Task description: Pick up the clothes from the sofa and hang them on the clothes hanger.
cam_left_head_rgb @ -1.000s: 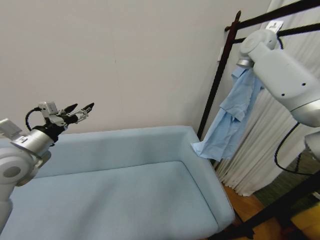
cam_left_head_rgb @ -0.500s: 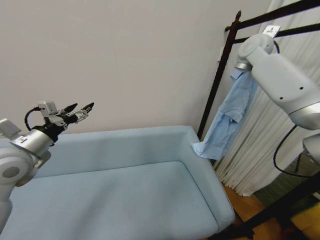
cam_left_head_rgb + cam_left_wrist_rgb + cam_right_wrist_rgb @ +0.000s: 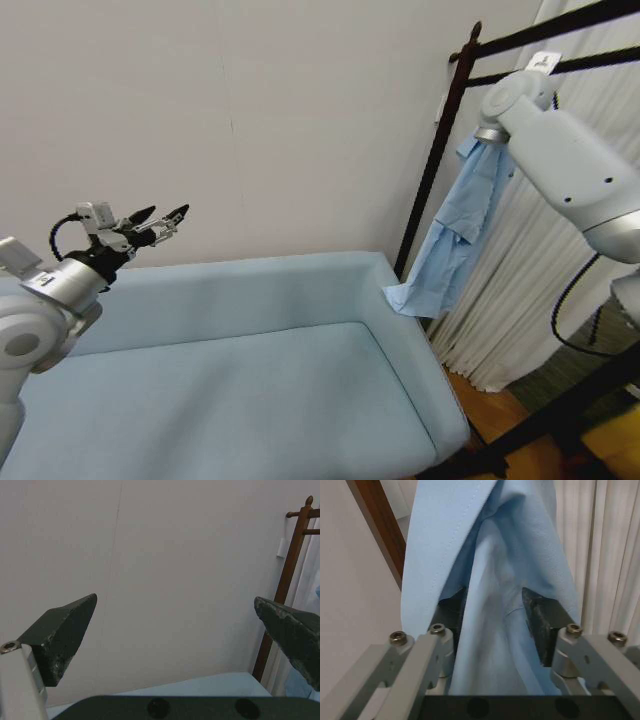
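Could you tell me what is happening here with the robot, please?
The robot is hanging up laundry. Its right gripper is opening around a light blue shirt, releasing it high beside the dark wooden clothes rack at the right end of the pale blue sofa. The shirt dangles at the gripper; whether it rests on a bar yet is unclear. The left gripper hovers open above the sofa's back.

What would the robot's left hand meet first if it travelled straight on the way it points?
Probably the bare wall above the sofa: the open left hand aims there, nothing between. Depth is unclear. The right hand is releasing the shirt.
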You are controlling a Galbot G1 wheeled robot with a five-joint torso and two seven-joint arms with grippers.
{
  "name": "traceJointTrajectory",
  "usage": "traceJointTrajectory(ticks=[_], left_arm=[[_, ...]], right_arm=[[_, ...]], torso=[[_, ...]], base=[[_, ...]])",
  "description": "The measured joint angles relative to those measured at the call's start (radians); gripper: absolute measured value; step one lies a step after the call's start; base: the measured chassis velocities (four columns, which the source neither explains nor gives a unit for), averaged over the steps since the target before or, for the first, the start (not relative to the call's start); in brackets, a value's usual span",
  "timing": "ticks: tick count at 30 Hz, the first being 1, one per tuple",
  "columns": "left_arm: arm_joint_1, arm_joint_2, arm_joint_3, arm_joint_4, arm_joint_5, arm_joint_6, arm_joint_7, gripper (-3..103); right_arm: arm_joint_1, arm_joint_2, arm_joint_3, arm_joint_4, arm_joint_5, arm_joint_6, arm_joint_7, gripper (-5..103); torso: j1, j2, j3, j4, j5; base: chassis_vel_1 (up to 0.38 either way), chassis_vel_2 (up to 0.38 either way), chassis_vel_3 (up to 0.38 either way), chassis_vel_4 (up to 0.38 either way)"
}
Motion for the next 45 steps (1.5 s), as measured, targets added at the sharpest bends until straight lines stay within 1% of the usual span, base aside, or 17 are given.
traceJointTrajectory(ticks=[2, 5, 6, 9, 11, 15, 17, 19, 21, 23, 25, 27, 31, 35, 41, 44, 45], left_arm=[[0.0, -0.001, 0.0, 0.0, 0.0, 0.0, 0.0, 100], [0.0, -0.003, 0.001, 0.002, 0.0, -0.001, 0.003, 100], [0.0, -0.003, 0.001, 0.002, 0.0, -0.001, 0.003, 100], [-0.001, -0.008, 0.003, 0.004, 0.0, -0.001, 0.004, 100], [0.0, -0.009, 0.003, 0.004, 0.0, -0.001, 0.004, 100], [0.004, -0.016, 0.002, 0.008, 0.007, -0.004, 0.003, 100], [0.006, -0.017, 0.001, 0.008, 0.01, -0.004, 0.001, 100], [0.012, -0.021, -0.001, 0.008, 0.024, -0.004, -0.008, 100], [0.02, -0.027, -0.003, 0.008, 0.052, -0.004, -0.01, 100], [0.022, -0.029, -0.003, 0.008, 0.06, -0.004, -0.011, 100], [0.029, -0.035, -0.005, 0.009, 0.075, -0.005, -0.011, 100], [0.035, -0.041, -0.007, 0.007, 0.08, -0.005, -0.011, 100], [0.042, -0.048, -0.011, -0.001, 0.085, -0.005, -0.011, 100], [0.063, -0.065, -0.02, -0.024, 0.1, -0.005, -0.015, 100], [0.087, -0.081, -0.021, -0.05, 0.145, -0.009, -0.029, 100], [0.122, -0.096, -0.02, -0.063, 0.229, -0.024, -0.031, 100], [0.122, -0.096, -0.02, -0.063, 0.229, -0.024, -0.031, 100]], right_arm=[[-0.001, -0.001, -0.001, 0.003, 0.0, 0.0, 0.0, 38], [-0.003, -0.009, -0.009, 0.018, -0.009, 0.0, 0.0, 54], [-0.003, -0.009, -0.009, 0.018, -0.009, 0.0, 0.0, 54], [-0.004, -0.018, -0.02, 0.037, -0.033, 0.0, 0.004, 71], [-0.005, -0.023, -0.023, 0.046, -0.038, 0.0, 0.008, 71], [-0.014, -0.054, -0.025, 0.109, -0.038, 0.0, 0.028, 92], [-0.017, -0.064, -0.025, 0.129, -0.037, 0.0, 0.033, 92], [-0.02, -0.081, -0.025, 0.164, -0.035, -0.007, 0.043, 99], [-0.021, -0.095, -0.025, 0.195, -0.025, -0.012, 0.052, 100], [-0.021, -0.099, -0.025, 0.207, -0.019, -0.012, 0.057, 100], [-0.021, -0.114, -0.028, 0.254, 0.009, -0.014, 0.082, 100], [-0.02, -0.127, -0.031, 0.307, 0.042, -0.016, 0.113, 100], [-0.02, -0.141, -0.035, 0.368, 0.066, -0.017, 0.152, 100], [-0.02, -0.158, -0.04, 0.449, 0.098, -0.017, 0.177, 100], [-0.032, -0.19, -0.041, 0.543, 0.12, -0.017, 0.187, 100], [-0.067, -0.246, -0.03, 0.644, 0.121, -0.011, 0.164, 100], [-0.067, -0.246, -0.03, 0.644, 0.121, -0.011, 0.164, 100]], torso=[[0.0, 0.0, 0.0, 0.0, 0.0001], [0.0, 0.0, 0.0, 0.0, 0.0001], [0.0, 0.0, 0.0, 0.0, 0.0001], [0.0, 0.0, 0.0, 0.0, 0.0001], [0.0, 0.0, 0.0, 0.0, 0.0], [0.0, 0.0, 0.0, -0.0001, 0.0001], [0.0, 0.0, 0.0, -0.0001, 0.0002], [0.0, 0.0, 0.0, -0.0002, 0.0001], [0.0, 0.0, 0.0, -0.0001, 0.0001], [0.0, 0.0, 0.0, -0.0001, 0.0001], [0.0, 0.0, 0.0, -0.0001, 0.0001], [0.0, 0.0, 0.0, 0.0, 0.0], [0.0, 0.0, 0.0, 0.0, -0.0001], [0.0, 0.0, 0.0, -0.0001, 0.0], [0.0, 0.0, 0.0, 0.0002, -0.0001], [0.0, 0.0, 0.0, -0.0002, 0.0002], [0.0, 0.0, 0.0, -0.0002, 0.0002]], base=[[0.0, 0.0, 0.0, 0.0], [0.0, 0.0, 0.0, 0.0], [0.0, 0.0, 0.0, 0.0], [0.0, 0.0, 0.0, 0.0], [0.0, 0.0, 0.0, 0.0], [0.0, 0.0, 0.0, 0.0], [0.0, 0.0, 0.0, 0.0], [0.0, 0.0, 0.0, 0.0], [0.0, 0.0, 0.0, 0.0], [0.0, 0.0, 0.0, 0.0], [0.0, 0.0, 0.0, 0.0], [0.0, 0.0, 0.0, 0.0], [0.0, 0.0, 0.0, 0.0], [0.0, 0.0, 0.0, 0.0], [0.0, 0.0, 0.0, 0.0], [0.0, 0.0, 0.0, 0.0], [0.0, 0.0, 0.0, 0.0]])
